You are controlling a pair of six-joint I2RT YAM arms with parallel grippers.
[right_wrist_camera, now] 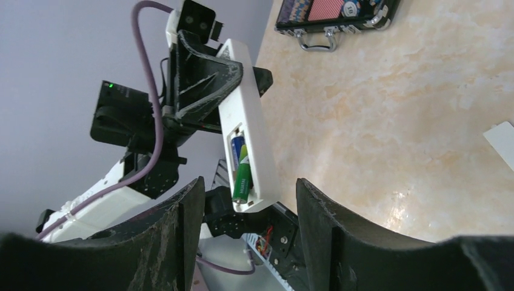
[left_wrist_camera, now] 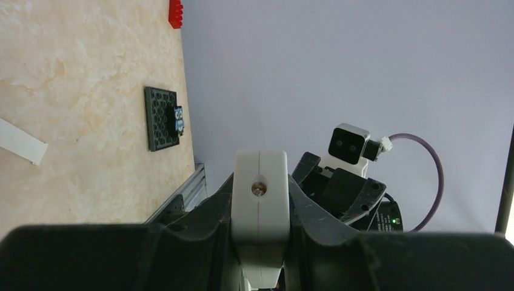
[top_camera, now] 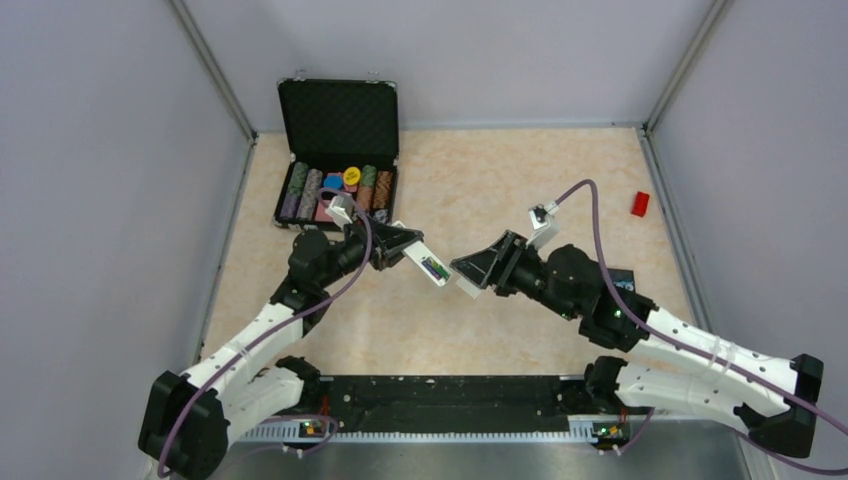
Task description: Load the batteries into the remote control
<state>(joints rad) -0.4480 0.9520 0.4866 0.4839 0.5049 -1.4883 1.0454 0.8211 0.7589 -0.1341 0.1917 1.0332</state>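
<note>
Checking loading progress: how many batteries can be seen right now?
2. Both sit in the recess of the remote control held by the left tool: the green battery, and the darker battery beside it, partly hidden.

Bright, even, diffuse light fills all three views, and the shadows on the table (top_camera: 520, 180) are faint and soft-edged. The overhead view is sharp from edge to edge. In the wrist views the left gripper (left_wrist_camera: 259, 206) and right gripper (right_wrist_camera: 247, 188) look dark and slightly soft along the bottom edge.
</note>
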